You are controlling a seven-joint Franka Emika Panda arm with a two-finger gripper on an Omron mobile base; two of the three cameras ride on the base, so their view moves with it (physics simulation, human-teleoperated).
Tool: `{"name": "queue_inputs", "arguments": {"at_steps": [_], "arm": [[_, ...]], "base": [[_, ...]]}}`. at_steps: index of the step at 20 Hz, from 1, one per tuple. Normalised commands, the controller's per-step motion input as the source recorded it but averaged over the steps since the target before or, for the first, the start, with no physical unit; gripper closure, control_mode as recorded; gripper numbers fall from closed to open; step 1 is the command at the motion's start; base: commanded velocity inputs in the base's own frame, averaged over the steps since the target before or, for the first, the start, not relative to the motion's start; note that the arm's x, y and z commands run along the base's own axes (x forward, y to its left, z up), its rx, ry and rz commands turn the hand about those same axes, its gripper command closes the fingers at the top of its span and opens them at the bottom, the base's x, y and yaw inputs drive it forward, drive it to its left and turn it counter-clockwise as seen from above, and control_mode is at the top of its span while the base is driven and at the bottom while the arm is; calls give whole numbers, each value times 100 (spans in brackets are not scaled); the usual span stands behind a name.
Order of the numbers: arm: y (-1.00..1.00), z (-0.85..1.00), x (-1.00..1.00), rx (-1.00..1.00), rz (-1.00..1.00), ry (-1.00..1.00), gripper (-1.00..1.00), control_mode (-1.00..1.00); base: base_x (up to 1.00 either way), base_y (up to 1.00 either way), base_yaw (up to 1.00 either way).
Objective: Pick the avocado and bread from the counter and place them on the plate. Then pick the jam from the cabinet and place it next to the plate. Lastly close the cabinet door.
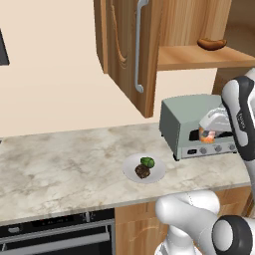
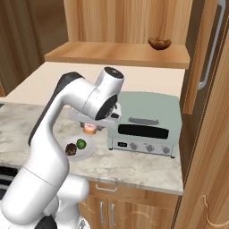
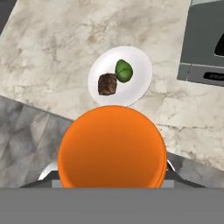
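— Jam sits clamped in your hand, hanging above the worktop between the plate and the toaster oven. Your worry?

— Dropping it onto the plate, beside the avocado and bread. You also risk knocking the oven, and the cabinet door stands open.
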Motion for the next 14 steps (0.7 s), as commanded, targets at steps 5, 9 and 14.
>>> {"name": "queue_inputs", "arguments": {"at_steps": [5,9,14], "arm": [[-31,-53,9,0,8,-1,100,-100],[-1,-53,25,0,0,-9,100,-100],[0,-45,29,0,0,-11,100,-100]], "base": [[0,0,0],[0,0,0],[0,0,0]]}}
